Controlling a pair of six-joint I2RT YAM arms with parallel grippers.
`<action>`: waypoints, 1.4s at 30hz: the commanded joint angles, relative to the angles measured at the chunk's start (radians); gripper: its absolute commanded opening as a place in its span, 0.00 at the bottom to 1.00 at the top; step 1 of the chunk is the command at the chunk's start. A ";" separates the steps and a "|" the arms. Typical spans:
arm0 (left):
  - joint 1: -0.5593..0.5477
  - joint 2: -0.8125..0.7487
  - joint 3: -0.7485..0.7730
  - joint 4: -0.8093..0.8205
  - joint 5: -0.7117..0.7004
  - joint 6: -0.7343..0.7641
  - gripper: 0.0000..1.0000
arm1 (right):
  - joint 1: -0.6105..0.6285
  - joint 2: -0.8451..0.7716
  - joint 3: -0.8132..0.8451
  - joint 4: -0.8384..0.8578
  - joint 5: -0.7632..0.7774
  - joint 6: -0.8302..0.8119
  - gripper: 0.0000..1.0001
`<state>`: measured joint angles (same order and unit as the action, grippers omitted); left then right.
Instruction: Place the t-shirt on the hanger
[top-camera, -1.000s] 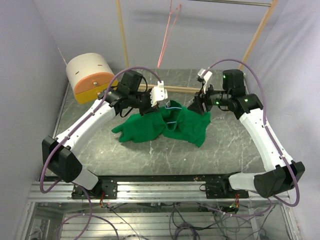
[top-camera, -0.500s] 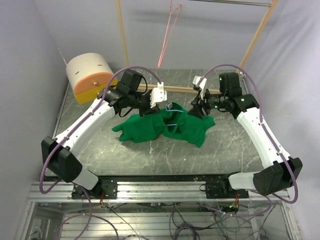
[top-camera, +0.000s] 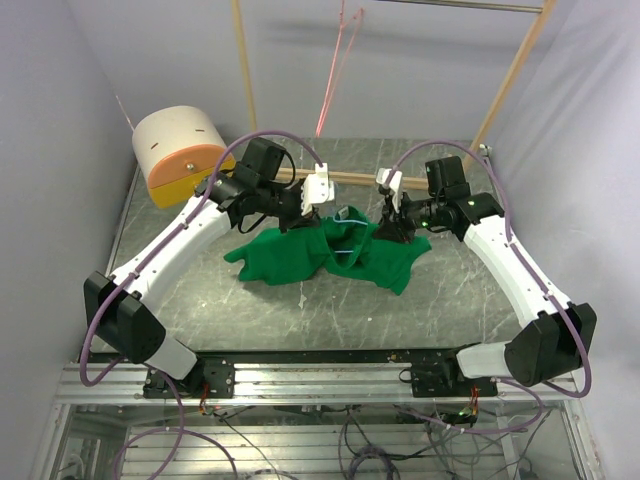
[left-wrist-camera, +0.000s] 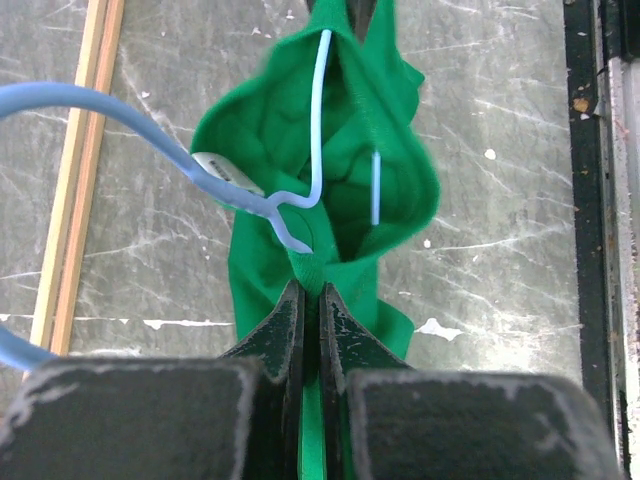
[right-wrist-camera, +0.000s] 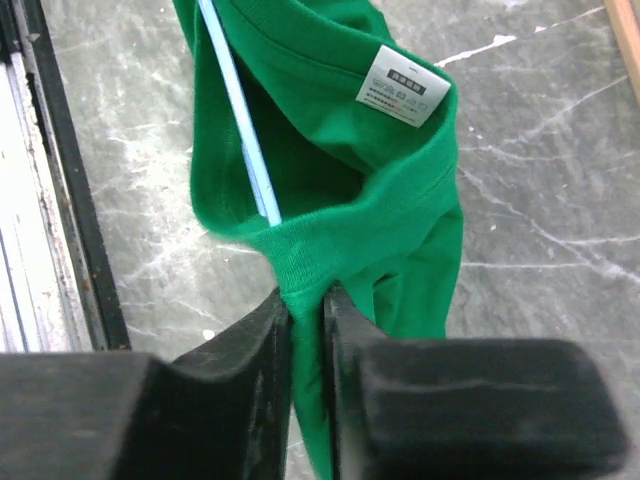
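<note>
Cloth is bunched up in the middle of the table (top-camera: 250, 300): it is the green t-shirt (top-camera: 300, 258). Seen from the top, it lies longer from left to right than from front to back. One sleeve points to the left. The neck hole is at the back edge, pulled open between the two grippers.

The blue hanger (left-wrist-camera: 321, 110) is partly inside the neck hole. One wire of it runs along the hole from one gripper toward the other. Its hook curves out of the hole and over the table toward a thin wood strip (left-wrist-camera: 75, 200). A small white label (right-wrist-camera: 402, 85) sits inside the neck.

The table is gray stone with white streaks. Pale walls stand around it. A round cream and orange box (top-camera: 178, 150) sits in the back left corner. A pink wire hanger (top-camera: 335, 60) hangs at the back, between two slanted wood sticks.

The left gripper (left-wrist-camera: 310, 295) is squeezed tight, with only a thin fold of the neck rim between its jaws. The right gripper (right-wrist-camera: 305, 300) is still closing on the neck rim, on the other side of the hole. Its jaws touch only the cloth, just beside the blue wire.
</note>
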<state>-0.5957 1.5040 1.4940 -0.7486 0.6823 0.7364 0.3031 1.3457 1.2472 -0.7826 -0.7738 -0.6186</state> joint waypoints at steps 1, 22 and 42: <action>-0.007 0.000 0.041 0.022 0.059 -0.002 0.07 | 0.004 -0.001 -0.005 0.046 0.013 0.000 0.00; 0.054 -0.032 0.011 -0.028 -0.028 -0.018 0.15 | -0.014 -0.131 -0.004 0.076 0.123 0.025 0.00; 0.066 0.000 0.075 -0.022 -0.015 -0.084 0.10 | -0.028 -0.164 0.045 0.121 0.082 0.067 0.00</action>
<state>-0.5297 1.4960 1.4994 -0.7605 0.6331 0.6895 0.2871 1.2041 1.2362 -0.7238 -0.6857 -0.5842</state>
